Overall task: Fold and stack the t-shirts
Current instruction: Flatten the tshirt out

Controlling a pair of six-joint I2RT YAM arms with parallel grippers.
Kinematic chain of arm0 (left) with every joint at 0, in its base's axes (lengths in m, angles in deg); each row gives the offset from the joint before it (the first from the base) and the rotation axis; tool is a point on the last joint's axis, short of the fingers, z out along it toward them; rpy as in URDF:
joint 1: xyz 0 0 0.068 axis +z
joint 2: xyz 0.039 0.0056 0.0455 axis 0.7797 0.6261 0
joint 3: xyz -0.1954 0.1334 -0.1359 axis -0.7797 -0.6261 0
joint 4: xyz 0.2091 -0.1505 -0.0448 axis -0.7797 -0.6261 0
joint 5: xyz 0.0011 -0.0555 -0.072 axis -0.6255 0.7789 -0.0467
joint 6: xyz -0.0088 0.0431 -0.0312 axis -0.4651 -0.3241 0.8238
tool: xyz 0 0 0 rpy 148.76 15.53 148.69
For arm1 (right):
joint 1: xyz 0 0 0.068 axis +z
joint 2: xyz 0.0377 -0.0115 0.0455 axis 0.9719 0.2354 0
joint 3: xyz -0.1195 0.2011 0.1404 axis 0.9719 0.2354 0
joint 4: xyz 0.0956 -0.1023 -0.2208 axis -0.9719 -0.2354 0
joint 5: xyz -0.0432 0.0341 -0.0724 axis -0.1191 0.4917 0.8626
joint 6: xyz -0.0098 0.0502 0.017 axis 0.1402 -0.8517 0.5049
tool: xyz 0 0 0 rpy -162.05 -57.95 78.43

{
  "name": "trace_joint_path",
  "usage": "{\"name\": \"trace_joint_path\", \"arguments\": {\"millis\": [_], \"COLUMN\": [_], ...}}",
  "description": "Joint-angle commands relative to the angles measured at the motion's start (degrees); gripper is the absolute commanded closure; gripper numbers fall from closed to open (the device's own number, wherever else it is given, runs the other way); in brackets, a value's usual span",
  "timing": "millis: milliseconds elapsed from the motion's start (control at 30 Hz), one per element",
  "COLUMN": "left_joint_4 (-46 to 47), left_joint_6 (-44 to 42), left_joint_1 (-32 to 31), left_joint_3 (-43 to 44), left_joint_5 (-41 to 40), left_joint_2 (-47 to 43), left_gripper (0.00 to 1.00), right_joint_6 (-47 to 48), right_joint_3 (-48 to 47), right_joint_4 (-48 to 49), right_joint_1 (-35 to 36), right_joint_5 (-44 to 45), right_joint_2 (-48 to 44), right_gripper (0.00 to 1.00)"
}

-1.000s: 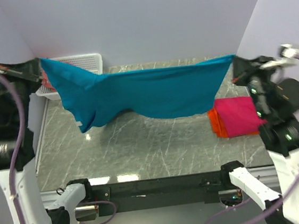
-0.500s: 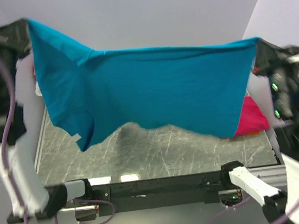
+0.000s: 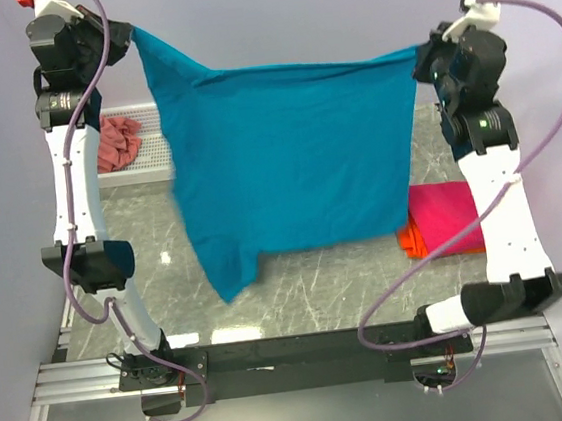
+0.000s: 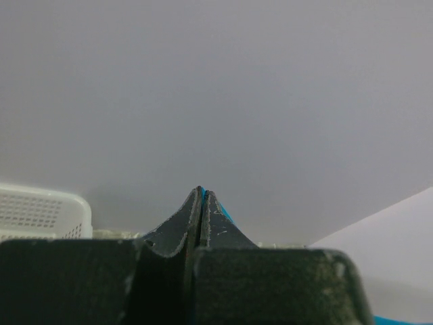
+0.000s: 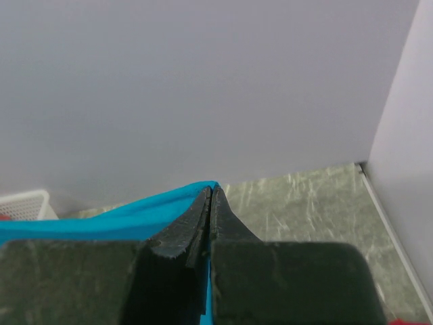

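Teal t-shirt: hung spread, long axis left-right, body downward.
Left jaws: clamped on top-left corner.
Right jaws: clamped on top-right corner.

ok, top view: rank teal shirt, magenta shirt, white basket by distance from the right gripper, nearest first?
1. teal shirt: its corner is pinched in the right gripper.
2. magenta shirt: lying low on the right side.
3. white basket: far-left corner.
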Motion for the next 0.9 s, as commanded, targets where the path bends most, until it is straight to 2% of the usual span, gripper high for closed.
{"name": "trace_joint_path", "arguments": {"millis": [0,167,300,400,433,467,500,533,600,633,700,733,867], "left_joint_4": [12.09,13.77,13.24,14.73,18.22,19.91,21.14,21.24,19.84,19.83,18.61,18.08,13.79], "left_joint_6": [1.06,0.02,-1.31,-2.36,-2.36,-2.36,-2.63,-2.98,-1.15,1.48,4.74,7.97,12.83], "left_joint_1": [0.11,0.02,0.11,0.02,-0.07,-0.33,-1.03,-1.38,-1.74,-1.65,-3.48,-3.58,-3.85], "left_joint_3": [6.04,6.39,-1.32,-17.03,-28.39,-34.51,-39.96,-49.07,-57.73,-66.56,-74.87,-82.31,-93.62], "left_joint_5": [3.57,1.29,2.5,4.87,5.32,5.67,4.2,2.79,-2.29,-3.45,-7.14,-10.11,-11.64], "left_joint_2": [-3.85,-7.36,-12.54,-21.47,-23.95,-26.41,-28.7,-32.73,-38.79,-40.83,-46.7,-48.48,-54.47], "left_gripper": [0.99,0.99,0.99,0.99,0.99,0.99,0.99,1.0,1.0,0.99,0.99,0.99,0.99], "right_joint_6": [1.01,1.19,0.49,-0.48,-0.92,-2.14,-3.11,-3.99,-6.62,-7.85,-9.53,-9.88,-10.24], "right_joint_3": [-9.66,-15.13,-8.64,4.77,8.04,11.3,18.2,22.01,32.62,35.82,43.88,46.29,55.43], "right_joint_4": [5.6,3.75,4.62,5.94,6.55,6.73,7.0,8.56,10.51,11.3,11.74,12.09,9.91], "right_joint_1": [-0.81,-1.51,-1.86,-1.86,-1.86,-1.86,-1.86,-1.78,-1.86,-1.78,-1.86,-1.86,-1.86], "right_joint_5": [-0.9,-1.6,-3.62,-5.9,-6.17,-7.39,-9.49,-10.64,-12.58,-14.16,-16.09,-17.93,-19.18], "right_joint_2": [0.72,1.53,-3.3,-8.49,-9.89,-12.52,-14.11,-15.6,-20.09,-22.45,-24.31,-25.45,-25.29], "right_gripper": [1.0,1.0,1.0,1.0,1.0,1.0,1.0,1.0,1.0,1.0,1.0,1.0,1.0]}}
